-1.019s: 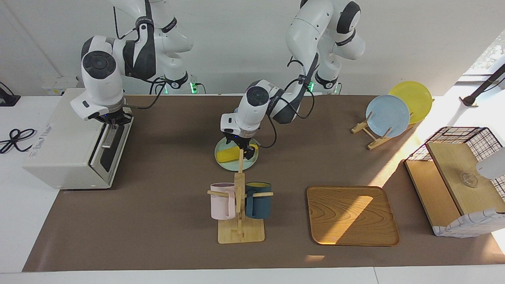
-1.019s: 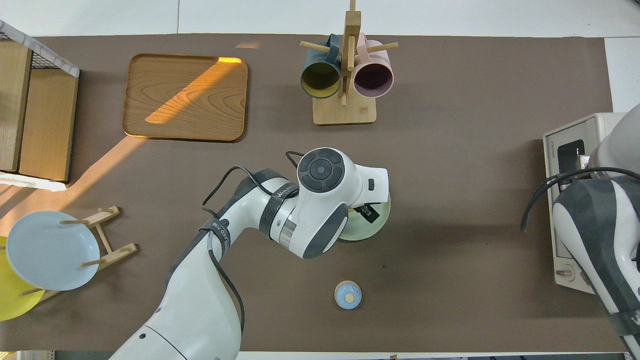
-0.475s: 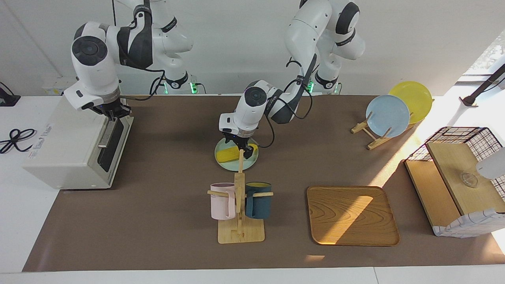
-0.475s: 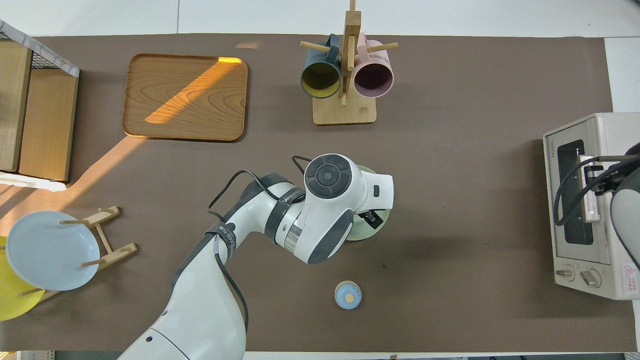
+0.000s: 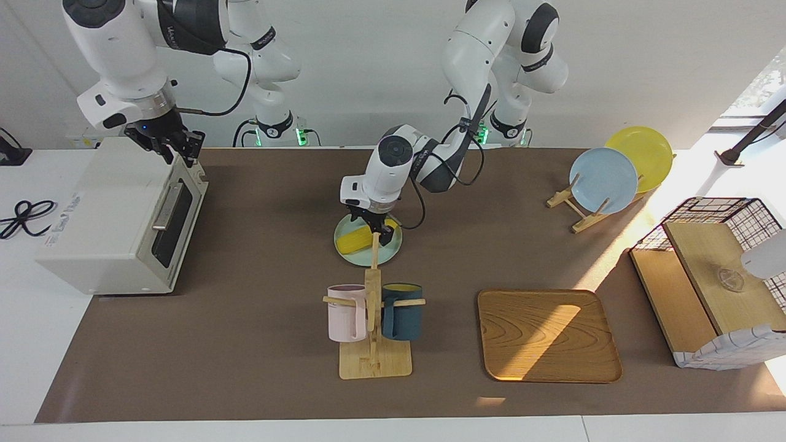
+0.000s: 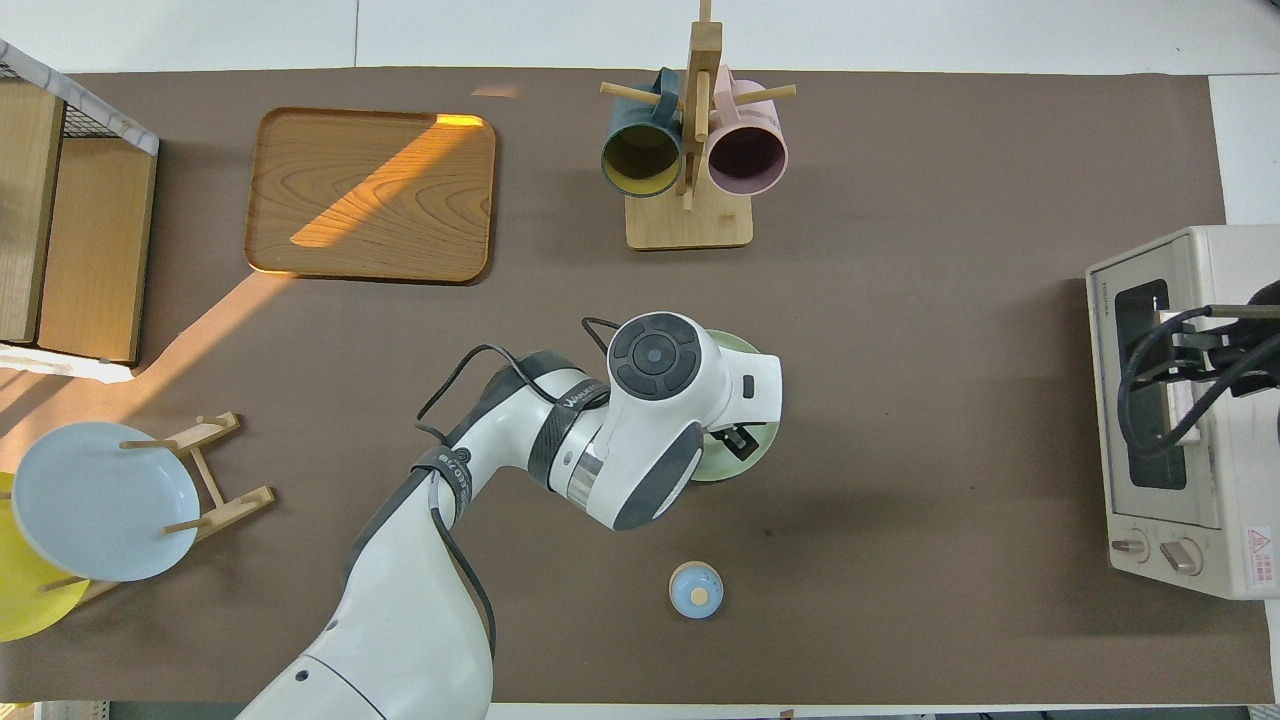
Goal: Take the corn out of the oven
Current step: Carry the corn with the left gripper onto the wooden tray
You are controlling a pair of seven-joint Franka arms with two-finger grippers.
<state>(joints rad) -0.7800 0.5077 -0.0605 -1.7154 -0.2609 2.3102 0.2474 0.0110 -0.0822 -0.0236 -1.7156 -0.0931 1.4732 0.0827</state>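
Observation:
The yellow corn (image 5: 354, 241) lies on a pale green plate (image 5: 359, 261) in the middle of the table, outside the oven. My left gripper (image 5: 372, 231) hangs just over the corn, fingers apart on either side of it. In the overhead view the left wrist covers the corn, and only the plate's rim (image 6: 768, 440) shows. The cream-white oven (image 5: 104, 215) stands at the right arm's end of the table with its door shut. My right gripper (image 5: 164, 143) is raised over the oven's top edge, open and holding nothing.
A wooden rack with a pink and a dark blue mug (image 5: 373, 319) stands farther from the robots than the plate. Beside it lies a wooden tray (image 5: 548, 334). A plate rack (image 5: 605, 178), a wire-and-wood basket (image 5: 712, 276) and a small blue knobbed lid (image 6: 696, 590) are also on the table.
My right gripper opened and rose above the oven. My left gripper moved down slightly over the corn on the plate.

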